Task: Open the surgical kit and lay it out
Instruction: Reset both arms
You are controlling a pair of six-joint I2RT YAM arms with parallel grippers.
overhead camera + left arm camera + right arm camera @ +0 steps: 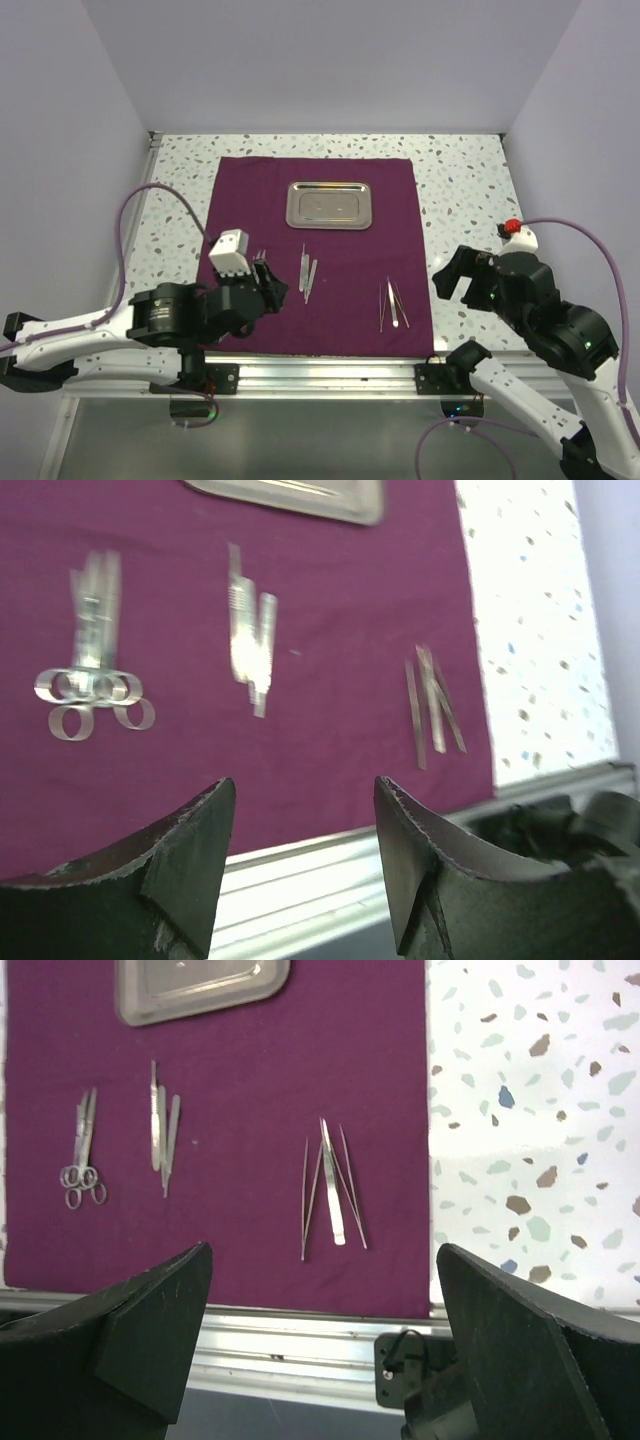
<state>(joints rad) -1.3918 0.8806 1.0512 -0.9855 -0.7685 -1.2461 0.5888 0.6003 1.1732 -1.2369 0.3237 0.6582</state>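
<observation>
Maroon cloth [350,270] spread flat; steel tray [329,205] at far centre, scissors [92,660] near-left, tweezers [392,303] near-right. Left gripper [305,800] high above cloth, jaws apart, empty. Right gripper [322,1252] off cloth, jaws wide, empty. Layout seemingly near done.

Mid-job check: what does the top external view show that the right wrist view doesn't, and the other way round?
Top external only: the left gripper over the near left part of the dark purple cloth, and the whole rectangular shiny steel tray. Right wrist only: the ring-handled silver instruments in full; from above the left gripper mostly hides them. Both: cloth, tray, three flat silver instruments, thin silver tweezers.
</observation>
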